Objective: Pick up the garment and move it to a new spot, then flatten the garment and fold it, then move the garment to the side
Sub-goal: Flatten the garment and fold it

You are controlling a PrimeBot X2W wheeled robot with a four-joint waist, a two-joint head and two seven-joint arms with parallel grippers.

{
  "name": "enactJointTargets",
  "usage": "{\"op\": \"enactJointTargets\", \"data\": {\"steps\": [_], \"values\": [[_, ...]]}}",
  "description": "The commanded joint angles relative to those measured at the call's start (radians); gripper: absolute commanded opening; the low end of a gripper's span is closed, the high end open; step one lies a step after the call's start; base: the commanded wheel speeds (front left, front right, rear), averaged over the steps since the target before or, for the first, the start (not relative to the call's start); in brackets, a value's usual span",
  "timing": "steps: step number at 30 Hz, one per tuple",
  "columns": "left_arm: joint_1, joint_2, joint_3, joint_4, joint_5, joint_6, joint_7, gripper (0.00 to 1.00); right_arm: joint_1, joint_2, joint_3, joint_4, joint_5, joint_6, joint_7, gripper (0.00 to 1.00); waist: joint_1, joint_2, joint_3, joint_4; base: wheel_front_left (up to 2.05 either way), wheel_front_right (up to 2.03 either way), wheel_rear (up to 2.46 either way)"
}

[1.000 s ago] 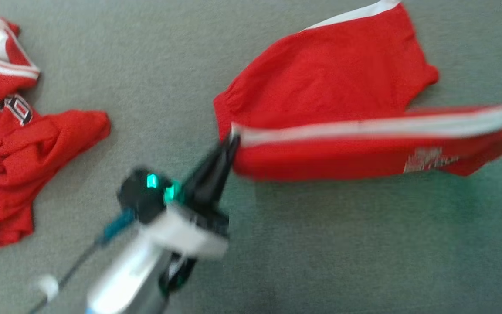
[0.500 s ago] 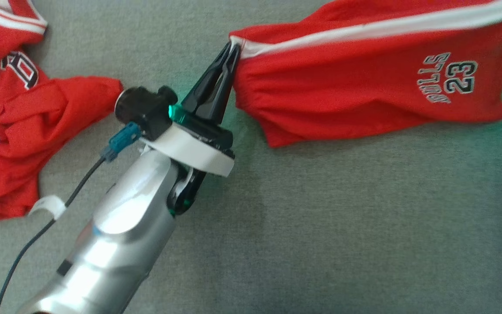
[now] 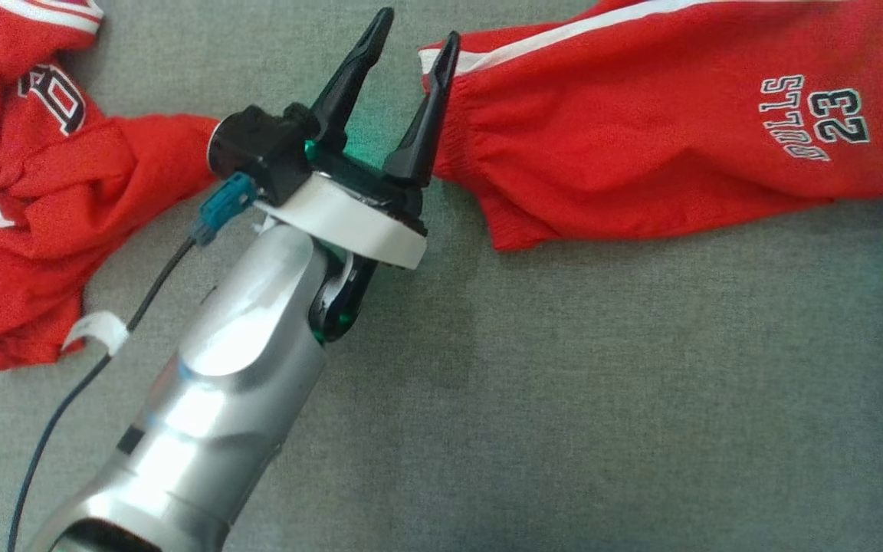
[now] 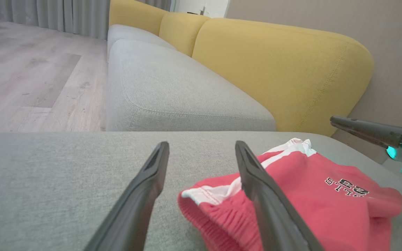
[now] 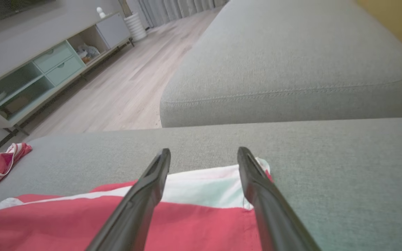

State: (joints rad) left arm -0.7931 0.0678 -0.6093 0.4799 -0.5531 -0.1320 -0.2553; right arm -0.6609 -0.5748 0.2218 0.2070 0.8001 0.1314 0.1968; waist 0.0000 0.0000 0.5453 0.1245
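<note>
Looking down from the head view, you have the red shorts (image 3: 641, 138) lying stretched out on the grey cushion (image 3: 602, 399). Their gathered elastic waist is toward the left gripper (image 3: 412, 42). That gripper's fingers stand wide apart with nothing between them; one is at the waistband corner, and you cannot tell whether it touches. A crumpled red jersey (image 3: 43, 207) lies well apart on the left.

From the left wrist view, the waistband is ribbed and puckered, with a white side stripe running off it. The cloth is soft knit with a stitched number on the leg. It humps up rather than lying dead flat. A yellow sofa back (image 4: 274, 62) rises behind the woven grey seat.

From the right wrist view, the right gripper (image 5: 202, 151) is likewise spread open and holds nothing. It hangs over the white-trimmed hem end of the shorts.

Judging by this, the move to a new spot looks done and the shorts have been flattened and folded in half. You have the shift aside left.
</note>
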Motion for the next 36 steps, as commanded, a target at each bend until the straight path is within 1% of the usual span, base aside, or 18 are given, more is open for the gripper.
{"op": "enactJointTargets", "data": {"steps": [1,3,4,8,12,15,18,19,20,21,24,27,29,34,36], "values": [[0.013,0.016,0.033,-0.027,0.012,0.002,-0.006,1.0,0.027,-0.017,0.002,-0.028,-0.003,-0.001,-0.013,1.0,0.0,0.0,-0.011,-0.005,0.0,0.0,0.0],[0.048,0.021,0.064,-0.047,0.048,0.013,-0.006,1.0,0.056,-0.018,0.0,-0.013,-0.023,-0.001,-0.049,1.0,0.0,0.0,-0.03,-0.01,0.0,0.0,0.0],[0.07,0.025,0.082,-0.063,0.074,0.028,-0.006,1.0,0.072,-0.011,-0.006,-0.003,-0.028,-0.001,-0.06,1.0,0.0,0.0,-0.04,-0.012,0.0,0.0,0.0],[0.178,0.03,0.159,-0.17,0.207,0.111,-0.006,1.0,0.131,0.021,-0.04,0.057,-0.085,-0.001,-0.083,1.0,0.0,0.0,-0.074,-0.007,0.0,0.0,0.0],[0.3,0.021,0.214,-0.296,0.335,0.186,-0.006,1.0,0.153,0.068,-0.093,0.156,-0.157,-0.001,-0.091,1.0,0.0,0.0,-0.103,0.024,0.0,0.0,0.0],[0.381,0.011,0.234,-0.373,0.399,0.221,-0.006,1.0,0.144,0.097,-0.132,0.261,-0.216,-0.001,-0.088,1.0,0.0,0.0,-0.119,0.055,0.0,0.0,0.0],[0.443,0.003,0.241,-0.419,0.432,0.235,-0.006,1.0,0.132,0.126,-0.15,0.36,-0.252,-0.001,-0.07,1.0,0.0,0.0,-0.133,0.085,0.0,0.0,0.0],[0.459,0.001,0.242,-0.429,0.439,0.237,-0.006,1.0,0.126,0.134,-0.156,0.388,-0.258,-0.001,-0.067,0.57,0.0,0.0,-0.137,0.094,0.0,0.0,0.0],[0.472,-0.001,0.243,-0.435,0.447,0.238,-0.006,1.0,0.12,0.139,-0.16,0.409,-0.264,-0.001,-0.07,0.19,0.0,0.0,-0.14,0.1,0.0,0.0,0.0],[0.484,-0.002,0.245,-0.44,0.452,0.239,-0.006,1.0,0.114,0.144,-0.162,0.426,-0.267,-0.001,-0.075,0.0,0.0,0.0,-0.144,0.105,0.0,0.0,0.0],[0.512,-0.006,0.256,-0.444,0.456,0.238,-0.006,1.0,0.1,0.147,-0.181,0.467,-0.261,-0.001,-0.107,0.0,0.0,0.0,-0.159,0.105,0.0,0.0,0.0],[0.53,-0.009,0.275,-0.445,0.459,0.239,-0.006,1.0,0.1,0.129,-0.198,0.487,-0.257,-0.001,-0.131,0.0,0.0,0.0,-0.175,0.082,0.0,0.0,0.0],[0.537,-0.009,0.287,-0.45,0.461,0.232,-0.006,1.0,0.109,0.103,-0.21,0.492,-0.256,-0.001,-0.139,0.0,0.0,0.0,-0.185,0.058,0.0,0.0,0.0],[0.543,-0.011,0.307,-0.449,0.468,0.209,-0.006,1.0,0.142,-0.002,-0.228,0.486,-0.248,-0.001,-0.147,0.0,0.0,0.0,-0.192,-0.006,0.0,0.0,0.0],[0.539,-0.011,0.309,-0.445,0.471,0.199,-0.006,1.0,0.149,-0.031,-0.228,0.467,-0.238,-0.001,-0.151,0.0,0.0,0.0,-0.19,-0.025,0.0,0.0,0.0]]}}
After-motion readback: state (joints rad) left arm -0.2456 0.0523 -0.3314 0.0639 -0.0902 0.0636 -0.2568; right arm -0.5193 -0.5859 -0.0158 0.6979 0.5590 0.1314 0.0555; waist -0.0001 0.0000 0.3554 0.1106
